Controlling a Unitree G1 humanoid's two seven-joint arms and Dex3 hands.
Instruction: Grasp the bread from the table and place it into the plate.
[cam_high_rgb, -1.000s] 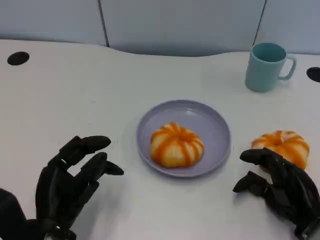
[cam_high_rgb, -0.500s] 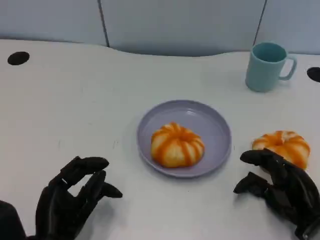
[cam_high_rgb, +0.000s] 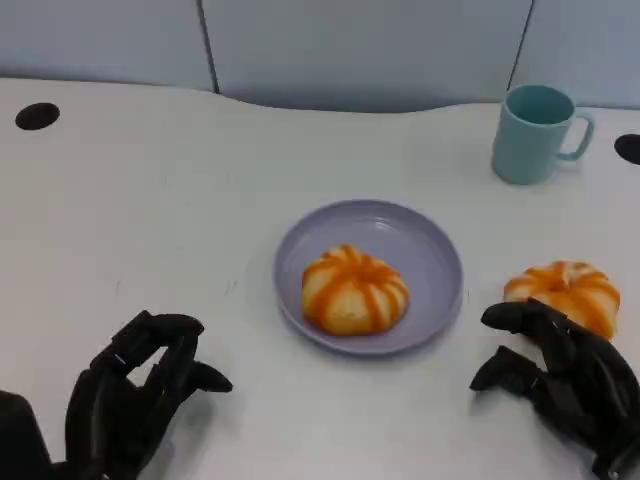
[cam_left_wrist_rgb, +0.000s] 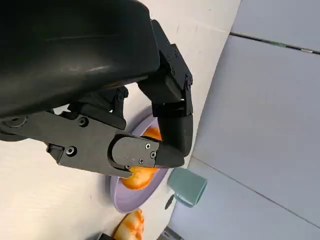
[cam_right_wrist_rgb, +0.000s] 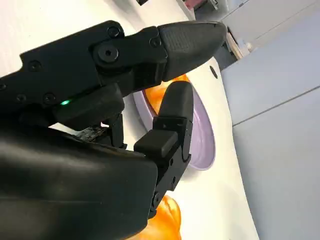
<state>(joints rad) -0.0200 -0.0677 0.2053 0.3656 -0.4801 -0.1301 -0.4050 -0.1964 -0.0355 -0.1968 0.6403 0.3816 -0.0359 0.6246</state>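
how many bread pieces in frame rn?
2. One bread sits in the purple plate at the table's middle; the other bread lies on the table to the plate's right, just beyond the right hand.

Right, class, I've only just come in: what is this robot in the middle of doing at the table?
It is putting bread onto a plate. One bun already lies on the purple plate, and a second bun sits on the table to the plate's right. The right hand is open just in front of that second bun, not gripping it. The left hand hangs empty, fingers loosely curled, near the table's front edge. A teal mug stands further back.
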